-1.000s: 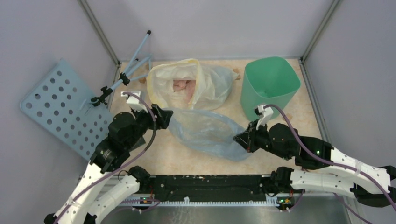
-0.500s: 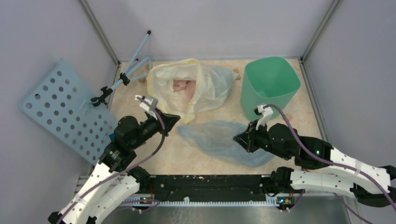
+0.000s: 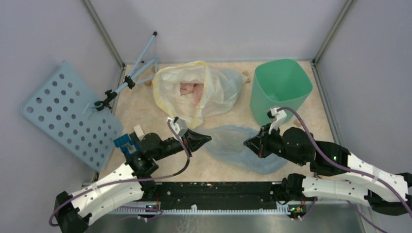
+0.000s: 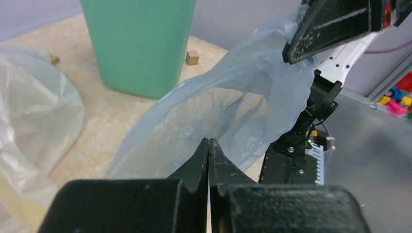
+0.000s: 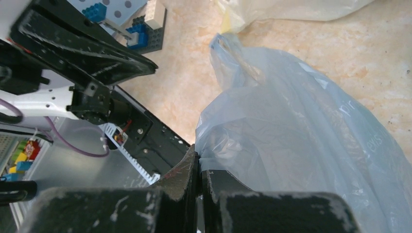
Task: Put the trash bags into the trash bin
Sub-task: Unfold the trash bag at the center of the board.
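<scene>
Top external view: one thin, crinkly, see-through pale-blue plastic bag (image 3: 238, 151) is seen hanging from the right gripper over the beige table (image 3: 165, 167), between the two pairs of fingers. Two grippers are counted. The right gripper (image 3: 247, 141) is clamped on the bag. In the right wrist view a fold of the film is pinched between the closed fingers (image 5: 180, 179), and the rest of the pale-blue bag (image 5: 301, 126) spreads out beyond them.

The left gripper (image 3: 208, 138) is pressed fully together, as the left wrist view shows, with its fingers (image 4: 194, 165) meeting at the tips right at the bag's edge. Whether any film is caught there cannot be told.

One mint-green, rounded-square plastic bin (image 3: 265, 102) stands upright beyond the right fingers. The bag is outside it, held up in the air before it. One whitish plastic bag with a yellow rim (image 3: 218, 87) lies beyond the left fingertips. One pale-blue perforated board (image 3: 63, 116) leans well off to the left of them. Two small wooden cubes (image 4: 192, 58) are seen beside the bin's base.
</scene>
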Robot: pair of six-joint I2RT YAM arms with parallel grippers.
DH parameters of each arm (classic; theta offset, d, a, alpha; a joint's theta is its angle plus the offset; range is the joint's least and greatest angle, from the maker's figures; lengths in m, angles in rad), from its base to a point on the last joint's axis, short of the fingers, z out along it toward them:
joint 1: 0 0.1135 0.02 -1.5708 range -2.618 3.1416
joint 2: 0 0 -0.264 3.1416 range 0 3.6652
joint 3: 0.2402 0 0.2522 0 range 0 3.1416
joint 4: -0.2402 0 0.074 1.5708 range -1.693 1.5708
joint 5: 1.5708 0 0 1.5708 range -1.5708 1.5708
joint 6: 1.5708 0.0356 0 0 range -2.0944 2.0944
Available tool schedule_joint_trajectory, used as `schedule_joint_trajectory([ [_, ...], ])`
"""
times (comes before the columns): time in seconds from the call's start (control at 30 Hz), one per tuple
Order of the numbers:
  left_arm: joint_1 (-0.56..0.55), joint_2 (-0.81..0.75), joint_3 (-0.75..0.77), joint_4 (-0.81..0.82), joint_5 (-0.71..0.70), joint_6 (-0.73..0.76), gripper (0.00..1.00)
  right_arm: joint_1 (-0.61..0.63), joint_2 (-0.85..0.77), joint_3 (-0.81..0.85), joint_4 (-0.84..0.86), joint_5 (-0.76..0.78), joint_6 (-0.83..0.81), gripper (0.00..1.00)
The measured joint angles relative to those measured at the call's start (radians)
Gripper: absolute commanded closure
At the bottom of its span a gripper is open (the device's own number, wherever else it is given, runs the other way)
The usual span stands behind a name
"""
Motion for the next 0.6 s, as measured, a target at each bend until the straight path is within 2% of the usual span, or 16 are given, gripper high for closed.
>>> schedule_joint_trajectory([
  [0.17,-0.057,0.085,-0.034,0.171,-0.043,0.144,1.00,0.000,0.000,0.014,0.015,-0.009,0.000,1.00],
  [0.27,-0.070,0.167,-0.034,0.243,-0.017,0.253,1.00,0.000,0.011,0.015,0.019,-0.018,-0.001,1.00],
  [0.37,-0.094,0.272,-0.026,0.271,0.027,0.371,1.00,0.000,0.040,0.021,0.029,-0.032,-0.002,1.00],
  [0.6,-0.116,0.466,-0.004,0.323,0.106,0.527,1.00,0.000,0.085,0.057,0.044,-0.076,-0.011,1.00],
])
